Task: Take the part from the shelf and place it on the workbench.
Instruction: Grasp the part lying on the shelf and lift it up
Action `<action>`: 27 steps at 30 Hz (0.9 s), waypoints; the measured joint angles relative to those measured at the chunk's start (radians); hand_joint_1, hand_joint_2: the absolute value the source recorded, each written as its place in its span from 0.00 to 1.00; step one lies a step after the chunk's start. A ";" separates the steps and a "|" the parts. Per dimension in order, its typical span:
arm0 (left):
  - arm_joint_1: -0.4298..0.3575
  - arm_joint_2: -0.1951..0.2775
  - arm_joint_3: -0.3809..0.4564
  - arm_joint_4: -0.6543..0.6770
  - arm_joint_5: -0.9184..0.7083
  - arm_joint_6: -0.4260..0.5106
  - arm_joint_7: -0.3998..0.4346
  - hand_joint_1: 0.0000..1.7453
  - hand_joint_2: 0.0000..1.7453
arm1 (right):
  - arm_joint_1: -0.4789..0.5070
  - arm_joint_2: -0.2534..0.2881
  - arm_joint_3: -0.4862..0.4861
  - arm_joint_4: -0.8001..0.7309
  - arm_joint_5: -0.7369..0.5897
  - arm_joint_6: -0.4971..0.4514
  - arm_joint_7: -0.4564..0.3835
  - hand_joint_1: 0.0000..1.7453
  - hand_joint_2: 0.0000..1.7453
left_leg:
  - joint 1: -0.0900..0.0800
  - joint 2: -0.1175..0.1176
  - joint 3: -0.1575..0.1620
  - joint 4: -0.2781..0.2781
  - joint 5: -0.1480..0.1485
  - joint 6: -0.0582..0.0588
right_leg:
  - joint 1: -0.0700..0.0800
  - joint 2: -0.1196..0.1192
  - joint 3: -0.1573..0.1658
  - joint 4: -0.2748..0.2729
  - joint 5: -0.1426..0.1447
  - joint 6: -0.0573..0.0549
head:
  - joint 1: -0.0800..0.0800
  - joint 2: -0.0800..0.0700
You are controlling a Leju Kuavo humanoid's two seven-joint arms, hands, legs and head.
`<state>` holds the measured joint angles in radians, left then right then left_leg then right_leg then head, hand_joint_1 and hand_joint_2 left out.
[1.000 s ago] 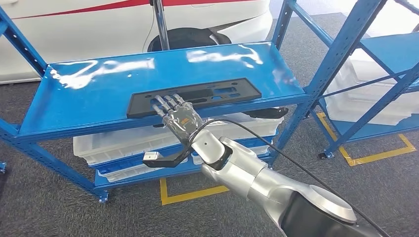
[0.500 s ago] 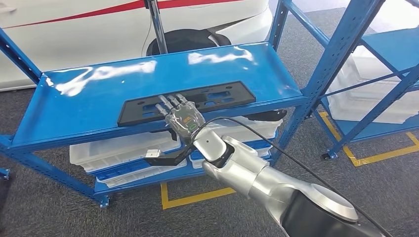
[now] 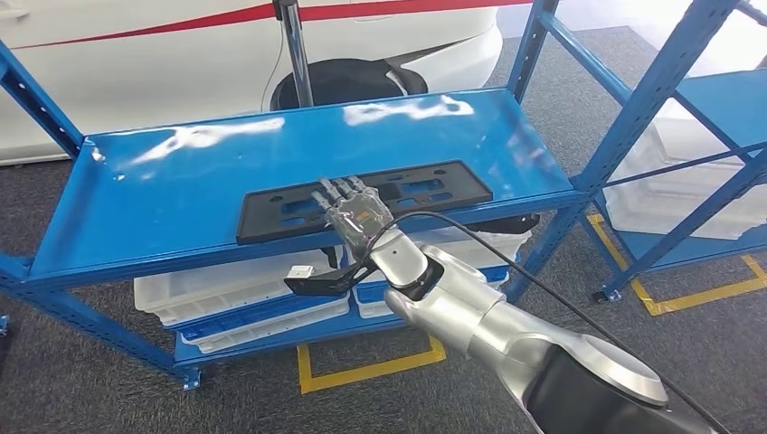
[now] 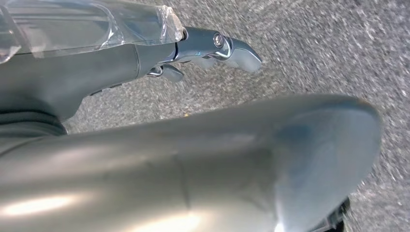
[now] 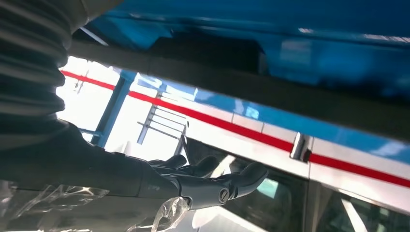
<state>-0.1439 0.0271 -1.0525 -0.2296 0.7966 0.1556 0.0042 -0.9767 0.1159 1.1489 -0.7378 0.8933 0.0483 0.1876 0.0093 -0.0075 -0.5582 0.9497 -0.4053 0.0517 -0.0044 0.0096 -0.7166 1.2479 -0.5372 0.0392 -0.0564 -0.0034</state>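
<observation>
1. No word, number, brand or label can be read in any of the views.
2. The white vehicle body (image 3: 163,54) beyond the far side of the blue metal shelf (image 3: 181,172) carries a plain red stripe (image 3: 226,13) with no lettering.
3. The yellow tape lines (image 3: 371,366) on the grey carpet floor near the shelf's foot are bare markings without text.
4. The flat black plastic part (image 3: 271,212) on the shelf shows only moulded cut-outs; any marks on it are too small to make out.

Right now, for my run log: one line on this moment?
right robot hand | fingers over black part | part on blue shelf | not lifted
</observation>
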 joint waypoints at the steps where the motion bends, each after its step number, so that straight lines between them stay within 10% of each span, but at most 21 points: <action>1: 0.001 0.000 0.000 0.000 0.000 0.000 0.000 0.00 0.00 | 0.001 -0.004 0.000 0.002 -0.003 0.006 0.003 0.00 1.00 | -0.001 0.000 0.005 0.000 -0.004 0.001 | 0.000 0.000 -0.023 0.026 0.003 -0.001 | 0.000 0.000; 6: 0.004 0.000 0.000 0.000 0.004 0.000 -0.002 0.00 0.00 | -0.003 -0.018 0.000 0.007 -0.013 0.022 0.012 0.00 1.00 | -0.005 -0.004 0.036 0.001 -0.035 -0.014 | 0.003 -0.001 0.078 -0.254 0.165 -0.016 | 0.000 0.000; 11: 0.004 0.000 0.000 0.000 0.009 0.001 -0.005 0.00 0.00 | -0.007 -0.025 0.000 0.008 -0.018 0.028 0.016 0.00 1.00 | -0.002 -0.002 0.032 0.021 -0.063 -0.040 | 0.007 0.002 0.100 -0.292 0.156 -0.035 | -0.001 0.000; 16: 0.007 0.000 0.000 0.000 0.010 0.002 -0.005 0.00 0.00 | -0.005 -0.025 0.001 0.010 -0.020 0.031 0.017 0.00 1.00 | 0.003 0.001 -0.143 0.310 -0.147 -0.058 | 0.008 0.002 0.120 -0.294 0.137 -0.053 | -0.003 0.000; 18: 0.009 0.000 0.000 0.000 0.011 0.002 -0.005 0.00 0.00 | -0.003 -0.026 0.001 0.012 -0.023 0.034 0.017 0.00 1.00 | 0.003 0.001 -0.145 0.263 -0.086 -0.056 | 0.011 0.004 0.136 -0.294 0.126 -0.051 | -0.003 0.000; 21: 0.009 0.004 0.000 0.002 0.011 0.002 -0.006 0.00 0.00 | -0.005 -0.026 0.001 0.012 -0.024 0.035 0.017 0.00 1.00 | -0.008 0.001 -0.063 0.050 0.031 -0.032 | 0.014 0.005 0.160 -0.294 0.107 -0.044 | -0.003 0.000; 27: 0.010 0.005 0.000 0.003 0.011 0.002 -0.010 0.00 0.00 | -0.007 -0.026 0.002 0.011 -0.031 0.034 0.006 0.00 1.00 | -0.007 0.001 -0.020 -0.017 0.032 -0.006 | 0.012 0.003 0.145 -0.246 0.068 -0.015 | -0.002 0.000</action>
<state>-0.1341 0.0319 -1.0525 -0.2268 0.8080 0.1581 -0.0056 -0.9839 0.0901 1.1505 -0.7268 0.8624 0.0821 0.1941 0.0019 -0.0061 -0.5780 0.9327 -0.3733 0.0459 0.0074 0.0129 -0.5714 1.0022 -0.4691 0.0241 -0.0581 -0.0034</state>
